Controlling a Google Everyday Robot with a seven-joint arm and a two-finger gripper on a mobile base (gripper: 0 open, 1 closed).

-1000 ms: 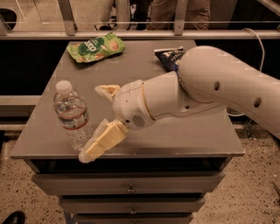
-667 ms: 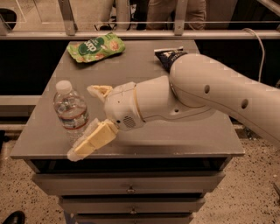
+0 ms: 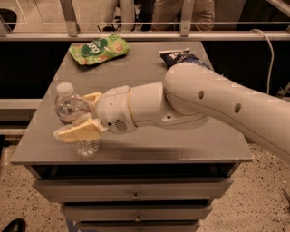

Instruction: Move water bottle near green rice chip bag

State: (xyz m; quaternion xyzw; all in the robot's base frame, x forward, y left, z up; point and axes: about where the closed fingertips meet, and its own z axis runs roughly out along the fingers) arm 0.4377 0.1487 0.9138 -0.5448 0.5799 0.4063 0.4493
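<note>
A grey worktop (image 3: 181,140) fills the middle of the frame, with drawers (image 3: 136,190) below it, the lowest cut off by the bottom edge. A thick white arm (image 3: 217,102) enters from the right edge, where it is cut off, and reaches left across the worktop.

The arm covers part of a dark blue bag (image 3: 177,56) at the upper right of the worktop. Along the top edge, people's legs (image 3: 181,11) show behind a rail, cut off above.

The bottle (image 3: 68,108) stands upright at the lower left of the worktop, near the front edge. It is clear and ribbed, with a white cap. Its middle is hidden by the near finger (image 3: 79,132).

The pincer (image 3: 71,115) straddles the bottle, its cream fingers apart, one behind and one across the front. The near finger looks to touch the bottle; whether they press it firmly cannot be made out.

The green bag (image 3: 99,47) lies flat at the upper left, well apart from the bottle.
</note>
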